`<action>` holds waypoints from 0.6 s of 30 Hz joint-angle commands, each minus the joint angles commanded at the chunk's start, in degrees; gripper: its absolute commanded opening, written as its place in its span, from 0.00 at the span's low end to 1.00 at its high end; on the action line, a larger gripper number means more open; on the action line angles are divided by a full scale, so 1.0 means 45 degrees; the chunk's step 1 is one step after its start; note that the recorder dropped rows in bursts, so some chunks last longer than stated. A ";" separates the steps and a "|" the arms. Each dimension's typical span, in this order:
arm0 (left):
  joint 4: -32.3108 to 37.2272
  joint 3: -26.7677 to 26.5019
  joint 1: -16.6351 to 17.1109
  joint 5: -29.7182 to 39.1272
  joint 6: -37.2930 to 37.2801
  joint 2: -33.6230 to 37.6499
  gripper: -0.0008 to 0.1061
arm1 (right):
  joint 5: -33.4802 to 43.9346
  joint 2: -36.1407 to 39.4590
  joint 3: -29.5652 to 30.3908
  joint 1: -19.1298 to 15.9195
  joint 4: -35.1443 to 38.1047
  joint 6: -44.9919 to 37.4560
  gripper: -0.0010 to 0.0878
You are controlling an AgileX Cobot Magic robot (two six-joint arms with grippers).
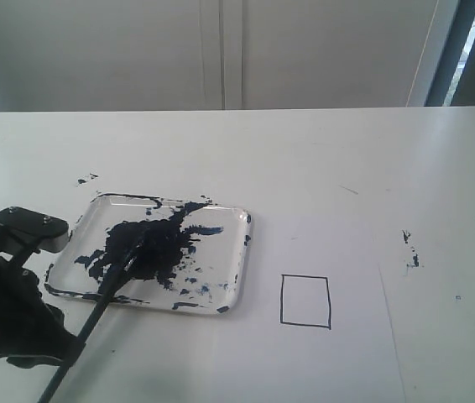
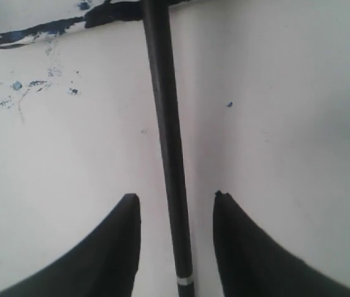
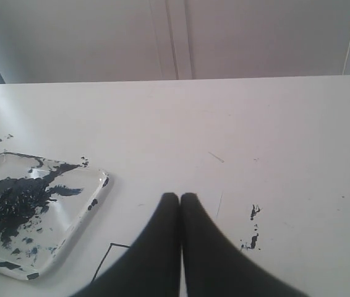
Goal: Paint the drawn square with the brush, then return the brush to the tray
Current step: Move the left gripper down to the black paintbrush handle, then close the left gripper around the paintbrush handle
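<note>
Though paint-flecked, white table (image 1: pixel 321 159), pale wall (image 1: pixel 95 50).

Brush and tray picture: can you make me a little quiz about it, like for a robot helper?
1. True or false: the drawn square is already painted blue.
2. Where is the tip of the brush? A) in the tray B) on the square C) up in the air
3. Fill in: the right gripper is ___ (open or shut).
Key: 1 false; 2 A; 3 shut.
</note>
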 joint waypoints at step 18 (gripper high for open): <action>-0.0137 0.0000 -0.0663 -0.1212 0.0690 0.1463 0.42 | 0.0000 0.0000 0.0000 0.0000 0.0000 0.0000 0.01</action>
